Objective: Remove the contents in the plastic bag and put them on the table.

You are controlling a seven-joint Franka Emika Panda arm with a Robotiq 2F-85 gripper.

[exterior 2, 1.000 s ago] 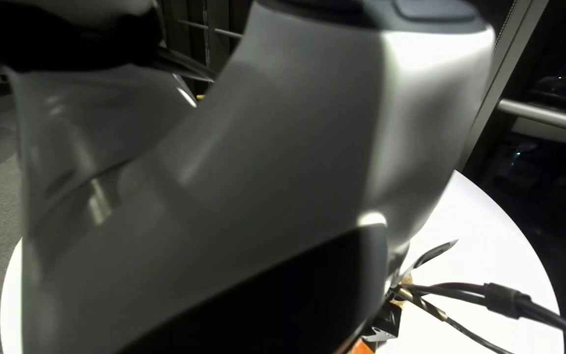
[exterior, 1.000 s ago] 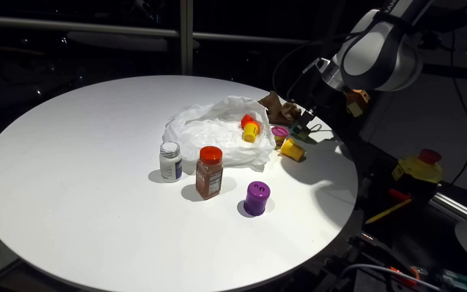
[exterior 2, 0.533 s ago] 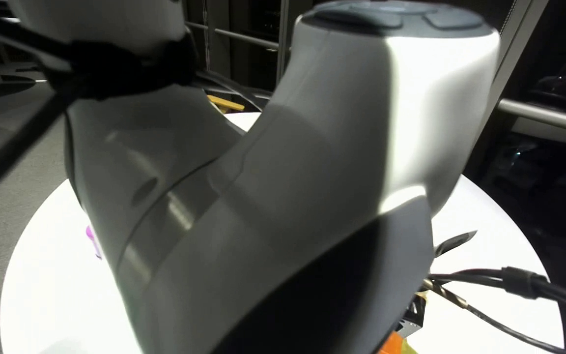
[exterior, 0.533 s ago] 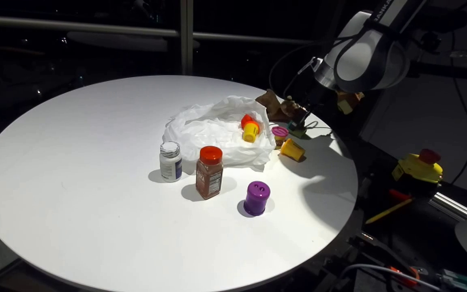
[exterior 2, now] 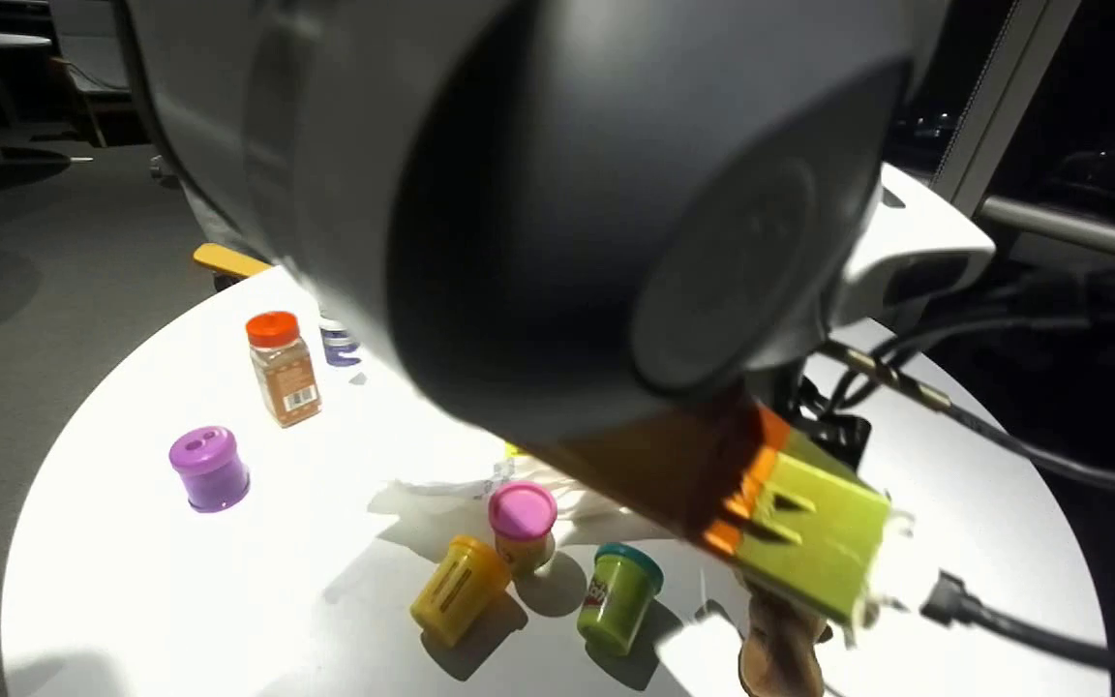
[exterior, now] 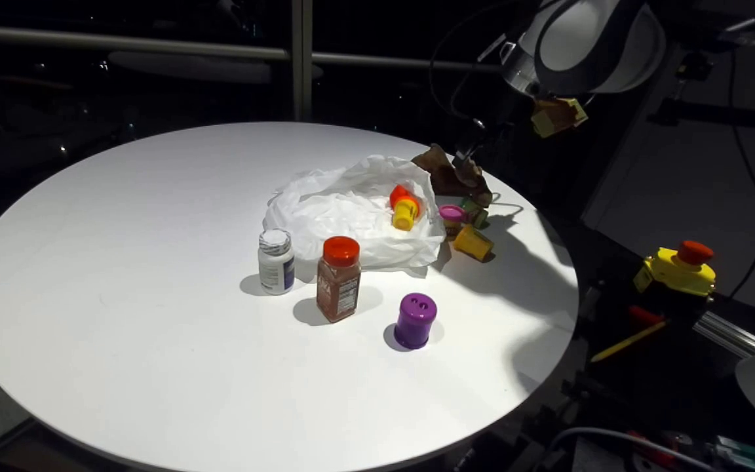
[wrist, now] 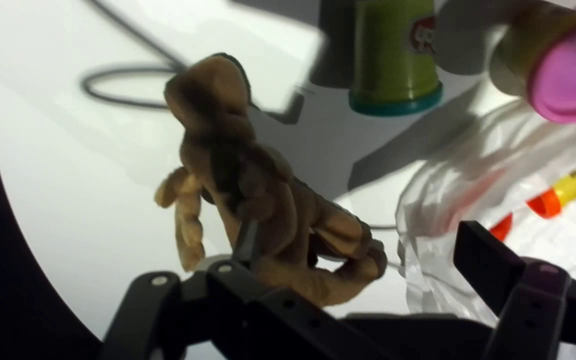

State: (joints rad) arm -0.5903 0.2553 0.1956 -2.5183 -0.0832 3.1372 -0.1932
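The white plastic bag point(exterior: 387, 254) lies open on the table; inside are a yellow pot point(exterior: 405, 215) with an orange lid and a red piece point(exterior: 398, 193). Beside the bag stand or lie a pink-lidded pot point(exterior 2: 523, 518), a yellow pot point(exterior 2: 459, 592) on its side and a green pot point(exterior 2: 618, 602) with a teal lid, seemingly on its side. In the wrist view my gripper point(wrist: 365, 252) is spread wide, nothing between its fingers. It hovers above a brown plush toy point(wrist: 273, 205); its right finger point(wrist: 488, 265) overlaps the bag's edge in that view.
A white bottle point(exterior: 276, 269), a spice jar point(exterior: 338, 288) and a purple container point(exterior: 415, 324) stand on the table in front of the bag. A thin cable point(wrist: 128, 102) lies by the toy. The arm hides much of the bag in an exterior view.
My gripper has risen from beside the green pot, its jaws widening. The green pot now shows plainly on the table, apart from my fingers.
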